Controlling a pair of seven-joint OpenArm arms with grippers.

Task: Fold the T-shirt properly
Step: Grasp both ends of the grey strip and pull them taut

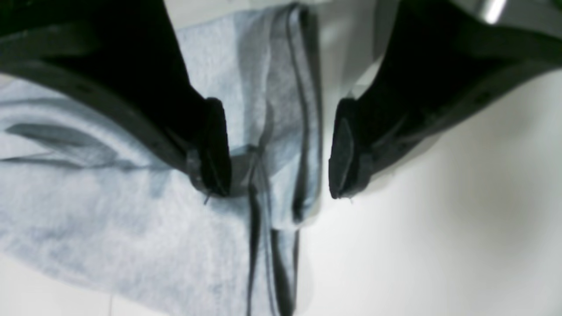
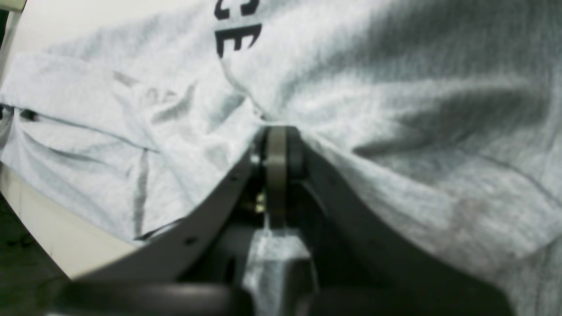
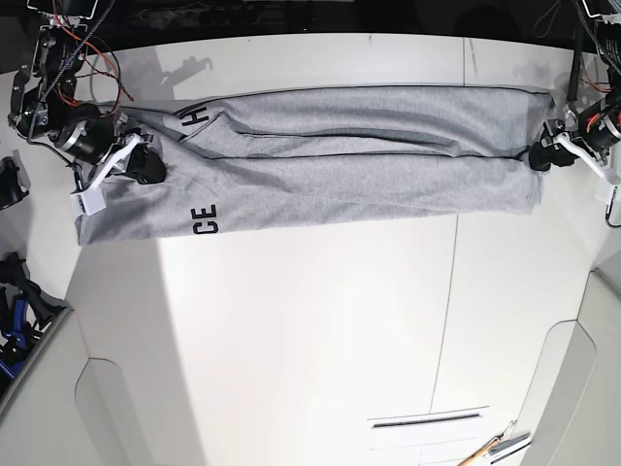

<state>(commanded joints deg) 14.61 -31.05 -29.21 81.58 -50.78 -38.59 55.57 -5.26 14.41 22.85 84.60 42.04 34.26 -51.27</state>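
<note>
The light grey T-shirt (image 3: pixel 340 165) lies folded lengthwise into a long band across the far part of the white table (image 3: pixel 291 330). Black letters "CE" (image 3: pixel 204 219) show near its left end. My right gripper (image 2: pixel 276 131), at the left in the base view (image 3: pixel 150 167), is shut on a bunch of the shirt's fabric (image 2: pixel 395 87) near the lettering (image 2: pixel 237 35). My left gripper (image 1: pixel 279 175), at the right in the base view (image 3: pixel 539 155), is open. Its fingers (image 1: pixel 215 149) straddle the folded edge of the shirt (image 1: pixel 109 210) at the band's right end.
A long tool (image 3: pixel 495 449) lies at the table's near right corner, beside a narrow slot (image 3: pixel 427 419). Blue and black gear (image 3: pixel 15 320) sits off the table's left edge. Cables hang behind the arm at the far left (image 3: pixel 68 58).
</note>
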